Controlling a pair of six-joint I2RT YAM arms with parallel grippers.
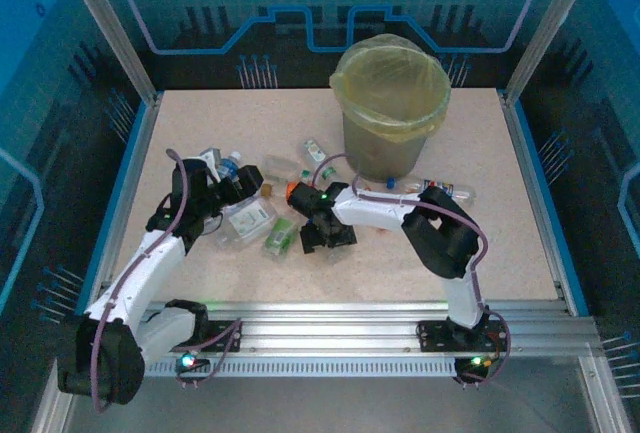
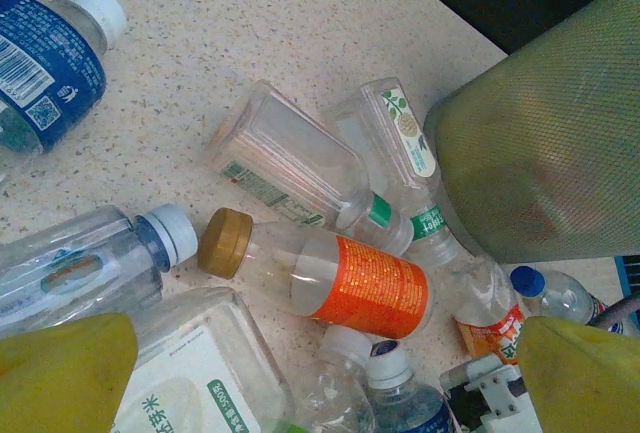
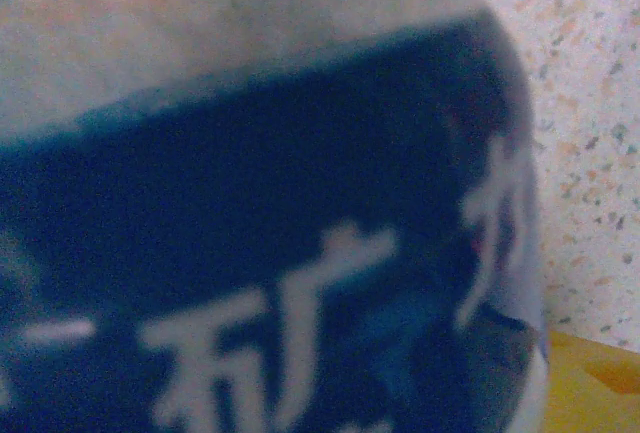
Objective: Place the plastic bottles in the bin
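Observation:
The bin (image 1: 390,103), lined with a yellow-green bag, stands at the back middle of the table; its mesh wall (image 2: 540,153) rises at the right of the left wrist view. Plastic bottles lie heaped in front of it. My left gripper (image 2: 320,383) hangs open over the heap, its yellow fingertips (image 2: 60,373) wide apart, above an orange-label bottle with a gold cap (image 2: 370,288) and a square white-label bottle (image 2: 200,383). My right gripper (image 1: 305,228) is low at the heap, open at a blue-label bottle (image 3: 260,253) that fills its view, one yellow fingertip (image 3: 590,373) beside it.
Around the heap lie a blue-label bottle (image 2: 40,73), a clear white-capped one (image 2: 80,273), a clear flat one (image 2: 285,158) and a blue-capped one (image 2: 550,293). One bottle (image 1: 440,188) lies right of the bin. Metal rails (image 1: 350,318) edge the near side.

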